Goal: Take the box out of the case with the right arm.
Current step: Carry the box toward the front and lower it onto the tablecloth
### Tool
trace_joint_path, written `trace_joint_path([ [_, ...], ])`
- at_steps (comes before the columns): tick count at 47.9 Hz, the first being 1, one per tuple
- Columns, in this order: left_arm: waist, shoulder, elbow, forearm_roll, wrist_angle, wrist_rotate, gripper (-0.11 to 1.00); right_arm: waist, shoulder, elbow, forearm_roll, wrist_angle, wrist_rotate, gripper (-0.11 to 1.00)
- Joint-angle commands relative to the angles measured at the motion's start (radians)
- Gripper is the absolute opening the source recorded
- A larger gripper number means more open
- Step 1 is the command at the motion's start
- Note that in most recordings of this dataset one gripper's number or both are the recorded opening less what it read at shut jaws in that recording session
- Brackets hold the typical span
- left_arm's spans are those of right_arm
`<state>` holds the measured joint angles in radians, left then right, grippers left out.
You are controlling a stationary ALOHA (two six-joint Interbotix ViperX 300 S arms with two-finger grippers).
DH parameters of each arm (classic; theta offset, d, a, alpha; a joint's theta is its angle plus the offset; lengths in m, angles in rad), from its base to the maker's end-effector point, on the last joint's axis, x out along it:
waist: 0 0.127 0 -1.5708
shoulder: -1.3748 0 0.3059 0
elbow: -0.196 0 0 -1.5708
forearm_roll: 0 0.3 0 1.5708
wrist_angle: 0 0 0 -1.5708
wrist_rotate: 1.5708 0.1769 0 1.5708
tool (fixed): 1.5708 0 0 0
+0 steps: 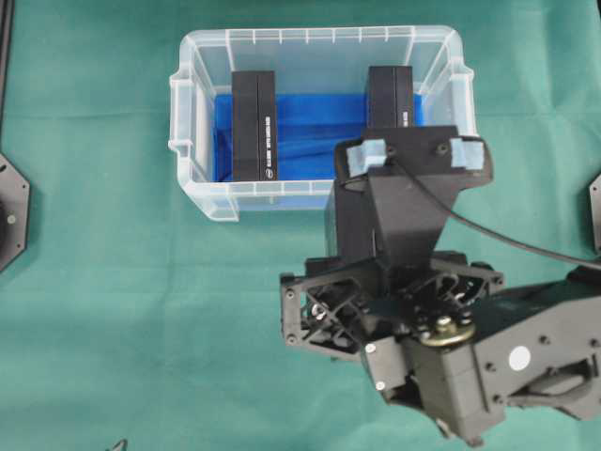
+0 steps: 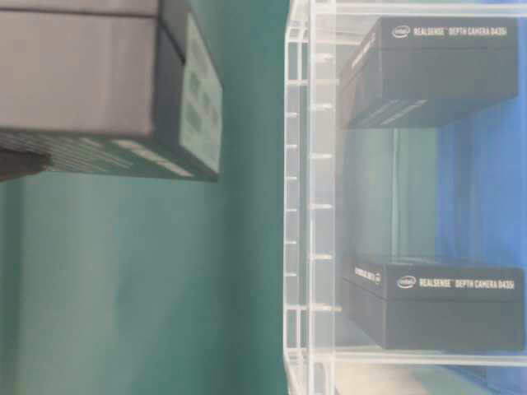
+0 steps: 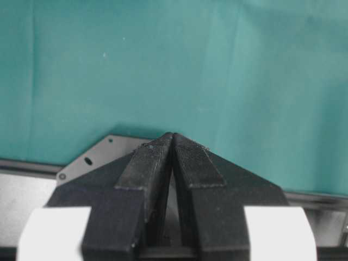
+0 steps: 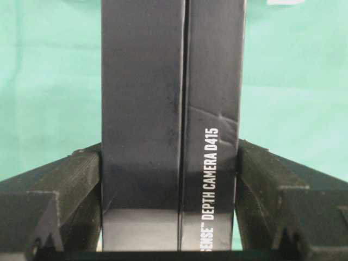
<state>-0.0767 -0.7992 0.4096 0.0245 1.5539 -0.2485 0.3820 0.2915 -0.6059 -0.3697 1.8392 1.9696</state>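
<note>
Clearly, a black box (image 4: pixel 171 125) is clamped between the right gripper (image 4: pixel 171 179) pads, held by its two broad faces so that the flat card gives the ribbed pads a wide seat. From table level it is seen hanging clear of the green cloth on the counter (image 1: pixel 94 329), outside the case (image 1: pixel 202 202) and near its front wall. Its faces are matt, slightly scuffed, with a crease beside the white lettering, and a seam divides sleeve from tray.

Going left to right from overhead, the case is seen to be a clear, ribbed plastic tub with rim handles, its floor lined by a glossy blue sheet (image 1: pixel 310 122). Two more black boxes stand on edge in it, one at the left (image 1: pixel 254 127) and one at the right (image 1: pixel 390 94), well apart; the gap between them is judged to be where the held box came from.

The left gripper (image 3: pixel 173 144) is shut on nothing, its ridged tips meeting, parked over bare cloth, out of the way.
</note>
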Motion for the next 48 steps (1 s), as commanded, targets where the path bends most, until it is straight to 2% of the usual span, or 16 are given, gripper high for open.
trace_joint_path([
  [1,-0.002,0.003,-0.018,0.003,-0.003,0.003,0.0,-0.002,-0.012,-0.012,0.008,0.002,0.002,0.66],
  [9,-0.002,0.003,-0.018,0.003,-0.003,0.003,0.0,-0.012,0.02,0.034,0.031,-0.04,0.009,0.66],
  [20,-0.002,0.003,-0.017,0.003,-0.003,0.002,0.0,-0.028,0.046,0.15,0.048,-0.166,0.015,0.66],
  [25,-0.002,0.003,-0.017,0.003,-0.003,0.002,0.0,-0.032,0.044,0.218,0.071,-0.221,0.038,0.66],
  [35,-0.002,0.003,-0.017,0.003,-0.003,0.0,0.0,-0.038,0.044,0.35,0.091,-0.397,0.054,0.66],
  [39,-0.002,0.003,-0.017,0.003,-0.005,-0.002,0.0,-0.038,0.044,0.408,0.091,-0.474,0.094,0.66],
  [48,-0.002,0.005,-0.017,0.003,-0.003,-0.002,0.0,-0.038,0.044,0.503,0.091,-0.558,0.161,0.66],
])
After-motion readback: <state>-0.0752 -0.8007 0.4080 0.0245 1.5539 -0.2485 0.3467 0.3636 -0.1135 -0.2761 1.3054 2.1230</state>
